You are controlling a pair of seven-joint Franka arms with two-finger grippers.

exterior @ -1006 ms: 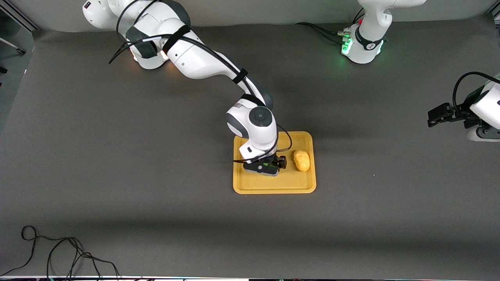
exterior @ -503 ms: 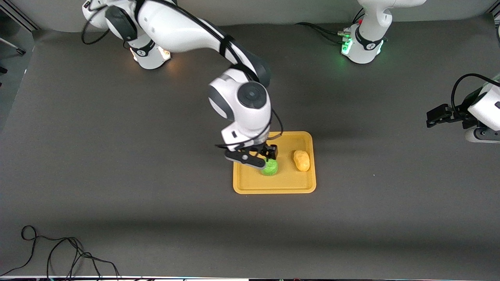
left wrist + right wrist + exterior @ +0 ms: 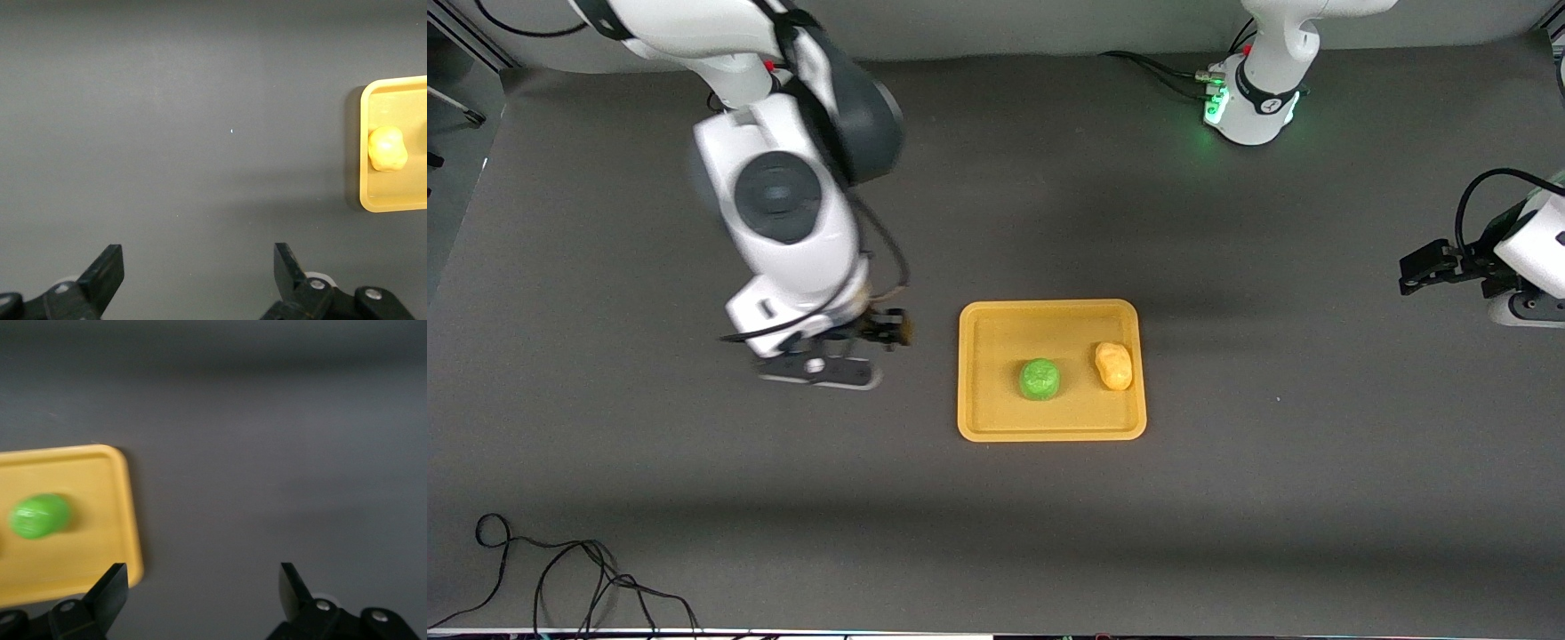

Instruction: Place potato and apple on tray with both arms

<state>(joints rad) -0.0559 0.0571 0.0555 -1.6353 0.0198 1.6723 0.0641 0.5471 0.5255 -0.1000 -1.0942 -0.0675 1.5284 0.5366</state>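
Observation:
The orange-yellow tray lies mid-table. The green apple sits on it near the middle. The yellow-orange potato lies beside the apple, toward the left arm's end of the tray. My right gripper is open and empty, up over bare table beside the tray, toward the right arm's end. Its wrist view shows the apple on the tray beside its open gripper. My left gripper waits open and empty at the left arm's end. Its wrist view shows the potato on the tray.
The table is covered with a dark grey mat. A black cable lies at the near corner toward the right arm's end. The left arm's green-lit base stands at the back edge.
My right gripper has let go of the apple on the tray, risen, and moved off the tray toward the right arm's end. The left arm has barely moved.

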